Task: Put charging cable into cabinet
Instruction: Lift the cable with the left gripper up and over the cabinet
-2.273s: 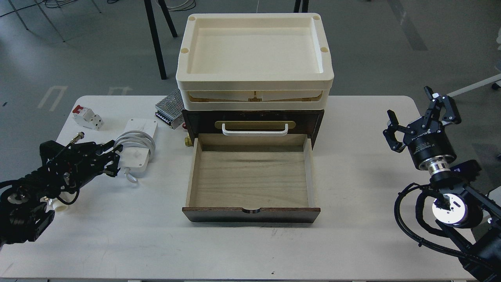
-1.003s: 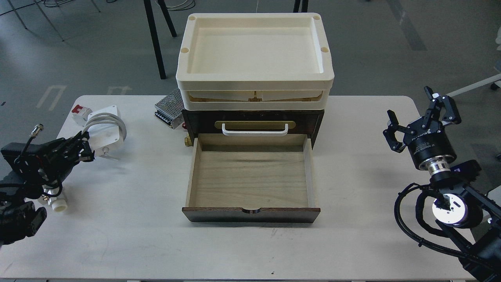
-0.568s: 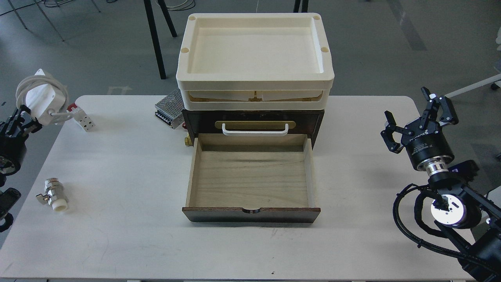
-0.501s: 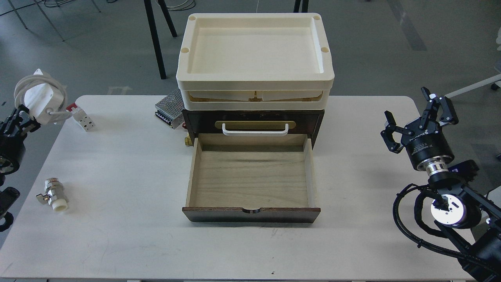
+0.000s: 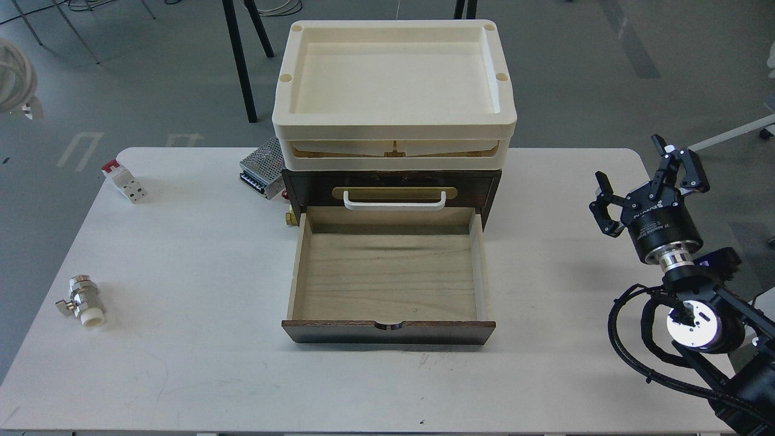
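Here, one cabinet (image 5: 390,181); two trays (image 5: 393,124); one spread right claw (image 5: 649,181).

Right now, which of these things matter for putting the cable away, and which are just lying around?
Part of the job:
- charging cable, only its white coil showing at the far left edge
- cabinet, drawer pulled open

Just lying about:
- cream trays on the cabinet
- perforated metal box
- white-and-red block
- small valve
- right claw, open and idle
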Controlling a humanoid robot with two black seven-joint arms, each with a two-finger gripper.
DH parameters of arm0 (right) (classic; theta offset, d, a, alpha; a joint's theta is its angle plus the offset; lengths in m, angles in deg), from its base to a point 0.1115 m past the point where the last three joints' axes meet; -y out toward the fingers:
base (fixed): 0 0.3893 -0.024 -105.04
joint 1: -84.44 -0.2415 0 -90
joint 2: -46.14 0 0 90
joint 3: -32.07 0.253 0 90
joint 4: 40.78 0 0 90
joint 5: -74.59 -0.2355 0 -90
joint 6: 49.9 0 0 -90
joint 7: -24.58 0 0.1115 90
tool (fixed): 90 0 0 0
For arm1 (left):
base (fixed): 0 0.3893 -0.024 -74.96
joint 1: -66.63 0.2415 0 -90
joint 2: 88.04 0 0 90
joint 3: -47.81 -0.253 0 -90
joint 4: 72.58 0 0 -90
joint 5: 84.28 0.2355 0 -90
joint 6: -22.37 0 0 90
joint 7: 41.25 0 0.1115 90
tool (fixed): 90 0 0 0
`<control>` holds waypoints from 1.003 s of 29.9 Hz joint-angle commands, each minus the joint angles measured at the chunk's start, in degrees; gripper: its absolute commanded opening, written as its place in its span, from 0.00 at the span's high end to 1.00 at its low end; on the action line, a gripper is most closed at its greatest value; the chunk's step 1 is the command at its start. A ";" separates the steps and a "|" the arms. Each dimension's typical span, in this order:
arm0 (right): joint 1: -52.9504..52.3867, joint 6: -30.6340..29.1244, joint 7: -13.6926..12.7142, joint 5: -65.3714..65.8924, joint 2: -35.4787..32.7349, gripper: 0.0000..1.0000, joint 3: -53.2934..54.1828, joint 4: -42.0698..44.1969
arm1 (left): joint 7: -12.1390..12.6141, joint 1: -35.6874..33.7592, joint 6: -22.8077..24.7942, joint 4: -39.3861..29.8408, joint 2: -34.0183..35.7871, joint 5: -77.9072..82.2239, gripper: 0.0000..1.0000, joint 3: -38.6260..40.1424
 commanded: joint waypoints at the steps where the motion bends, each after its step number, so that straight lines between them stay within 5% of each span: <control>1: 0.00 0.00 0.00 0.00 0.00 0.01 0.04 0.00 | 0.00 -0.41 0.87 -7.82 4.76 0.03 1.00 2.39; 8: 0.00 0.00 0.00 0.00 0.00 0.01 0.04 0.00 | 0.00 -0.67 0.87 -27.59 13.90 0.03 1.00 7.76; 14: 0.00 0.00 0.00 0.00 0.00 0.01 -0.05 0.08 | 0.00 -7.95 1.22 -41.92 17.52 1.87 1.00 7.94; 30: -0.08 0.00 0.00 0.00 0.00 0.01 0.04 0.08 | 0.00 -11.22 6.67 -63.64 13.21 25.25 1.00 3.81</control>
